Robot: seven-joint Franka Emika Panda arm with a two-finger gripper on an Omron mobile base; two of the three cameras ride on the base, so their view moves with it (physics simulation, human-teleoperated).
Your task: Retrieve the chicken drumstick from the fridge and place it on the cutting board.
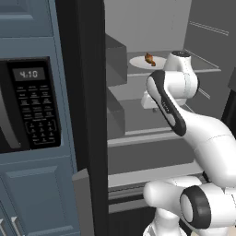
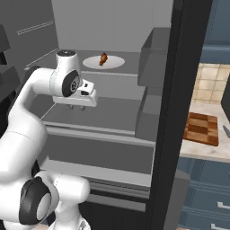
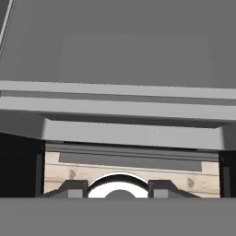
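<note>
The fridge (image 1: 152,152) stands open, its grey shelves bare except for the upper one. There the chicken drumstick (image 1: 150,58) lies on a white plate (image 1: 138,61), toward the back of that shelf. The gripper (image 2: 77,107) hangs in front of the shelf below, well apart from the drumstick and lower than it, pointing down. It holds nothing; how wide the fingers stand cannot be told, though in the hand view the two tips (image 3: 73,189) sit apart. The cutting board (image 2: 202,129) lies on the counter (image 2: 197,150) beyond the fridge's right door (image 2: 168,134).
</note>
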